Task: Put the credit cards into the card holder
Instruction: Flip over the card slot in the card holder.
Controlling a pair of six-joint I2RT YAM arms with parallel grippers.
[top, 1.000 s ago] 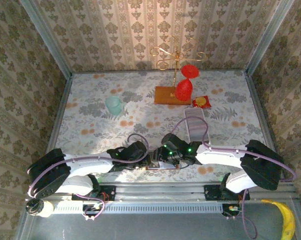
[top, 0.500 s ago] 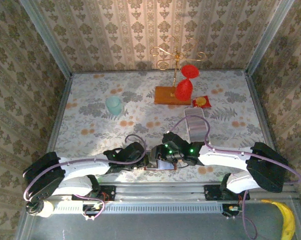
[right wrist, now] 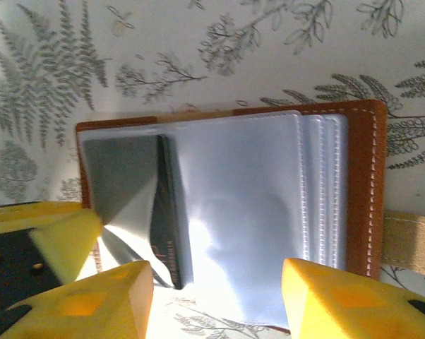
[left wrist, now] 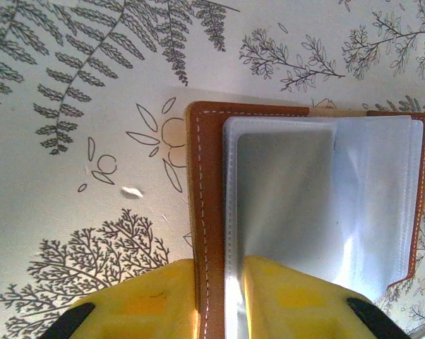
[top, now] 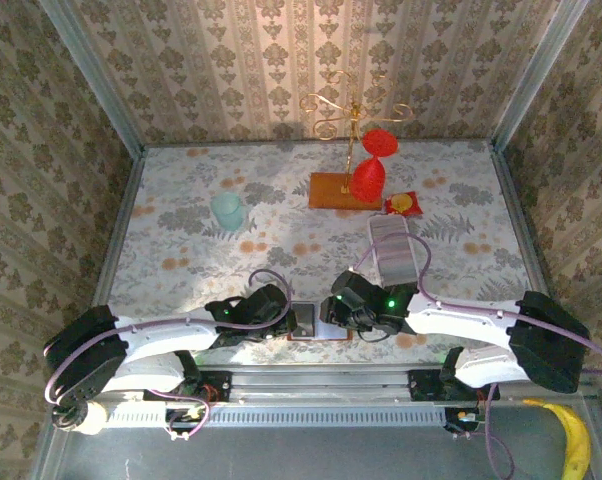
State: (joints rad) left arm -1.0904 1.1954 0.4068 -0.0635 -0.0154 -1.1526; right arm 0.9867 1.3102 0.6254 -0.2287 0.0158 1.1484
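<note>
Holder: card holder (top: 306, 322) lies open at the bench (top: 181, 240) near edge.
Left: your left fingers (left wrist: 219, 272) pinch its edge.
Right: your right fingers (right wrist: 214, 282) stand half open, holding nothing.
Cards: cards (top: 391, 250) at 1 o'clock from the right fingers, row running 12-6, right arm nearer.

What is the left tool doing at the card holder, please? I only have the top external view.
Observer: In the left wrist view, the left tool pinches the left edge of the card holder, with the leather cover between its yellow fingers.
Operator: Thank you. Is any card in yet?
Observer: The right wrist view shows what looks like a dark card tucked among the clear sleeves.
Operator: And the right tool?
Observer: The right tool has its fingers apart at the sleeves' near edge, pinching nothing that I can see.
</note>
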